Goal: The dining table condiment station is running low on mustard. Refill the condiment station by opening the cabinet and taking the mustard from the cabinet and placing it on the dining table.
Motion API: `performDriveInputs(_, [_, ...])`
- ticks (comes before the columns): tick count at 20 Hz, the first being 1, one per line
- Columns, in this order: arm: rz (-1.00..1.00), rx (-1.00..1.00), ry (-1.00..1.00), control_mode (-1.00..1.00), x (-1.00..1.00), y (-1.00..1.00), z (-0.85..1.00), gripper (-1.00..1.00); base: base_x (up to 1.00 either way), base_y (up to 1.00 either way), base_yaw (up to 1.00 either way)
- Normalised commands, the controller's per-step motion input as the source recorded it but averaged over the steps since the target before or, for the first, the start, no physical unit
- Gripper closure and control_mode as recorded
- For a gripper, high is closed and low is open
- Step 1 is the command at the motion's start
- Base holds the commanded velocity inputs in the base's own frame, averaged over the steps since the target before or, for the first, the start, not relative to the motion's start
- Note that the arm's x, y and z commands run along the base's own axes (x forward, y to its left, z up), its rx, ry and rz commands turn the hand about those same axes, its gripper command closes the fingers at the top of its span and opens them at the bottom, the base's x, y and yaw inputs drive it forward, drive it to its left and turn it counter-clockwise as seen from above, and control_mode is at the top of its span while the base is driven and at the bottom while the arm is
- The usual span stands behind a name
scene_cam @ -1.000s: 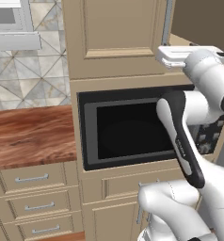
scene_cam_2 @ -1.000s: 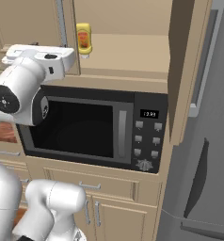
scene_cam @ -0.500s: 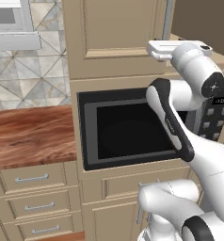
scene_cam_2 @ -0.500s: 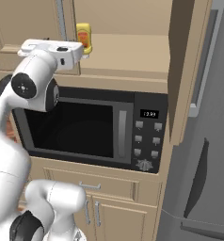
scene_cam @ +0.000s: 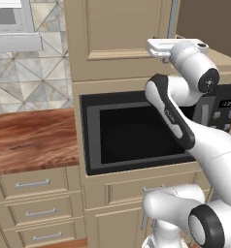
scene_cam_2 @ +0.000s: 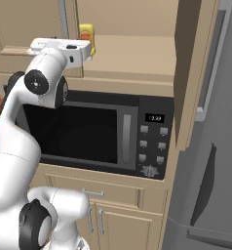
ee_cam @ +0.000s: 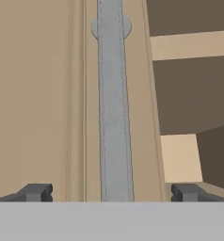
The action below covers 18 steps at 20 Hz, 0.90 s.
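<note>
The cabinet [scene_cam: 117,34] is a tall beige unit above a microwave. Its left door is closed and its right door [scene_cam_2: 193,73] is swung out, edge on to the camera. The mustard [scene_cam_2: 86,35], a squat yellow bottle with an orange-red label, stands on the open shelf just behind my hand. My gripper [ee_cam: 111,192] is open and faces the closed left door, whose silver bar handle [ee_cam: 114,103] runs up between the fingertips [ee_cam: 36,192]. Nothing is held. To the right of the handle the hand view shows the cabinet's dark inside. The dining table is out of view.
A black microwave [scene_cam_2: 98,136] sits in the niche under the shelf. A reddish wood countertop [scene_cam: 30,140] over beige drawers [scene_cam: 32,184] lies to the left. A grey fridge [scene_cam_2: 215,156] stands to the right, beside the open door.
My hand has risen a little and moved left, coming to face the left door's handle, and the elbow has swung up. The jaws stayed open. The mustard has not moved.
</note>
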Motion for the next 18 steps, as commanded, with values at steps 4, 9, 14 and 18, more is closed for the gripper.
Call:
performDriveInputs(4, [0.0, 0.0, 0.18, -1.0, 0.65, 0.21, -0.04, 1.0, 0.0, 0.0, 0.0])
performDriveInputs(9, [0.0, 0.0, 0.12, -1.0, 0.16, 0.25, -0.11, 1.0, 0.0, 0.0, 0.0])
performDriveInputs(14, [0.0, 0.0, 0.01, -1.0, -0.06, 0.5, -0.07, 1.0, 0.0, 0.0, 0.0])
performDriveInputs(18, [0.0, 0.0, -0.02, -1.0, -0.44, 0.62, -0.02, 1.0, 0.0, 0.0, 0.0])
